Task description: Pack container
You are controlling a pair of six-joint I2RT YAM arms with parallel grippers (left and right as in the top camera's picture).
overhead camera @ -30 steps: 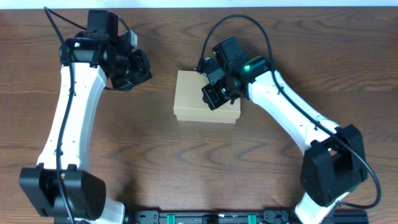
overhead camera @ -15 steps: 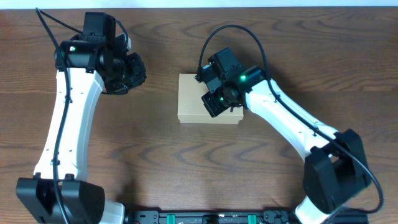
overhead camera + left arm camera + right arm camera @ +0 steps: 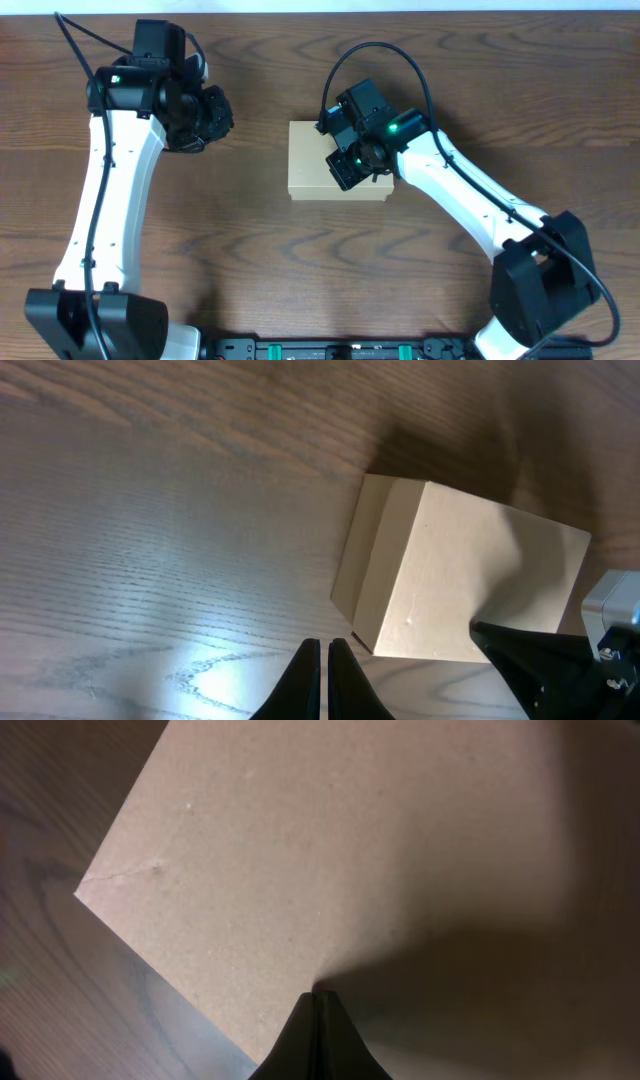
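The container (image 3: 312,160) is a plain tan cardboard box with its lid closed, lying flat at the table's middle. It also shows in the left wrist view (image 3: 470,585) and fills the right wrist view (image 3: 330,850). My right gripper (image 3: 345,163) is shut and empty, its tips (image 3: 318,995) pressed down on the box's lid near the middle of its front edge. My left gripper (image 3: 215,115) is shut and empty, hovering over bare table to the left of the box; its tips (image 3: 325,645) are apart from the box.
The dark wood table (image 3: 250,260) surrounds the box. A black rail (image 3: 330,350) runs along the front edge. The right arm's tip also shows at the left wrist view's right edge (image 3: 560,670).
The box has slid slightly to the right under my right gripper. My left arm moved slightly to the left, away from the box.
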